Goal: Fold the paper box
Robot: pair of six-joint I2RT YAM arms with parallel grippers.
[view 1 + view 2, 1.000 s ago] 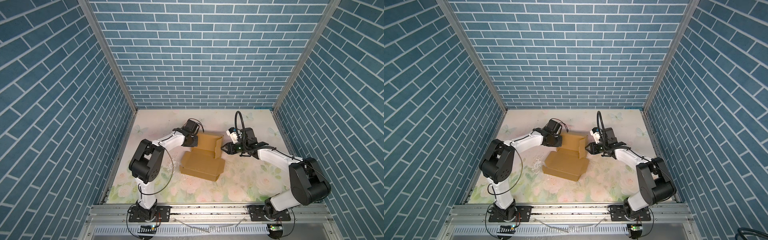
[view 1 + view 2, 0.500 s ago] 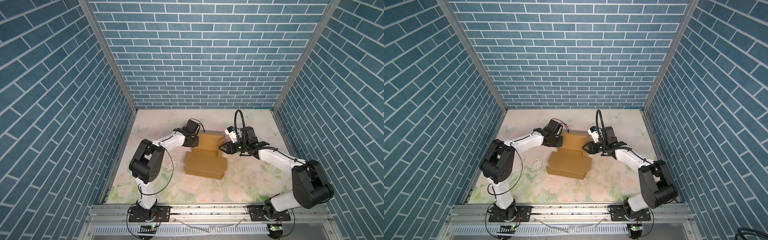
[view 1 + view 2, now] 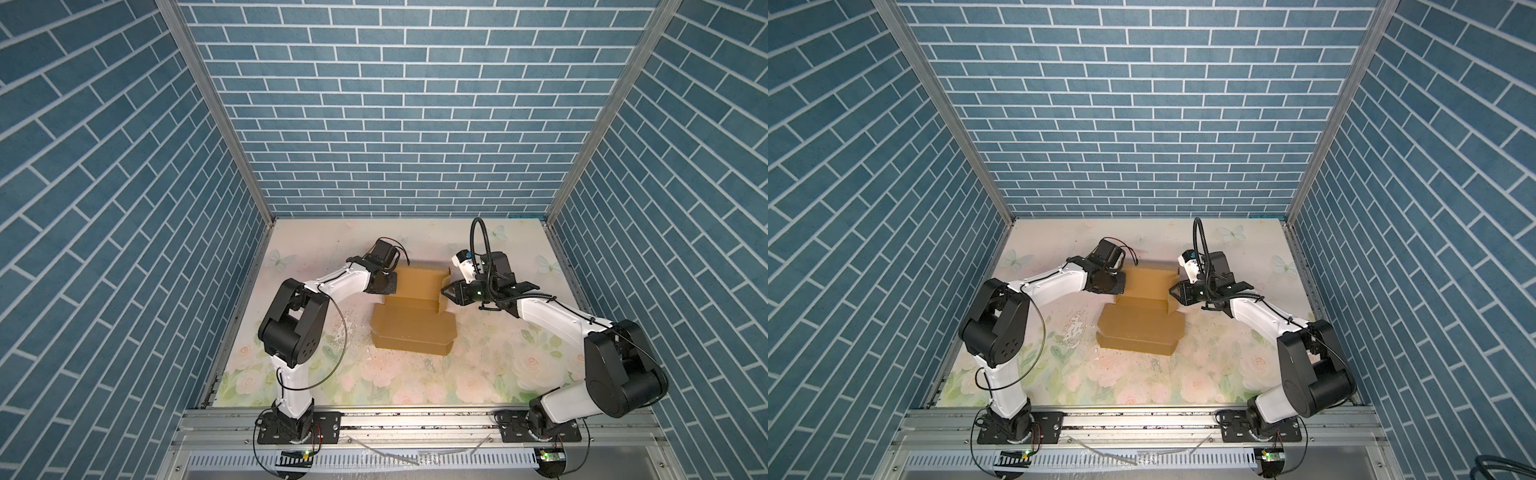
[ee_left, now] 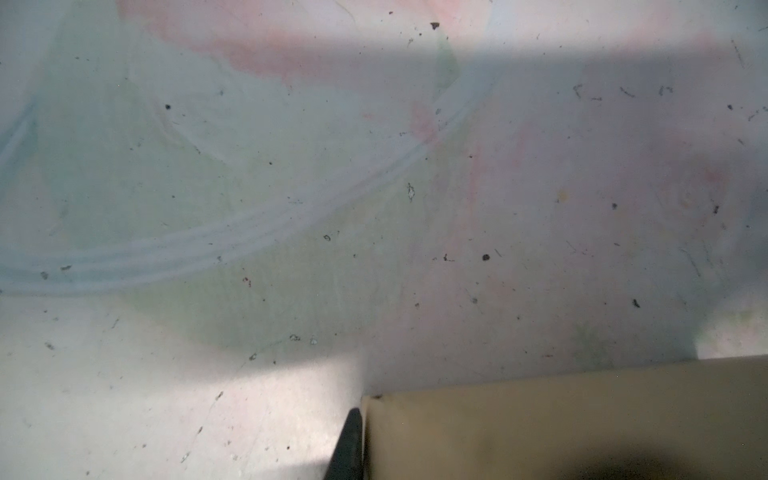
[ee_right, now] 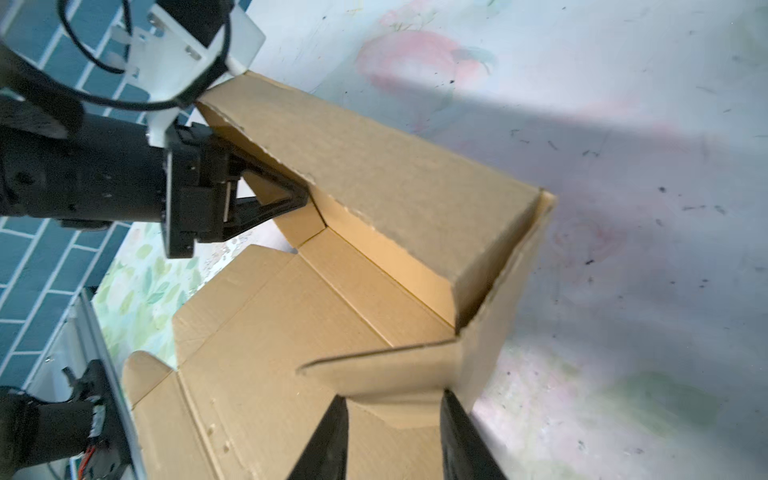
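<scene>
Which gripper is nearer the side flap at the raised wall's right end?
Right: the right gripper straddles that side flap; the left gripper is at the paper box's opposite end.

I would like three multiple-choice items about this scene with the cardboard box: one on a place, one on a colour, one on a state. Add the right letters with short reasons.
1. Where is the right gripper?
A) at a side flap of the plain brown corrugated cardboard box
B) at the front rail
C) folded back at its base

2. What colour are the brick-patterned walls?
A) red
B) blue
C) white

3. How is the box?
A) a flat sheet
B) closed
C) partly folded

Key: 1 A, its jaws straddle the flap in the right wrist view; 2 B, blue bricks; 3 C, the far part is raised while the near panel lies on the flowered table.
</scene>
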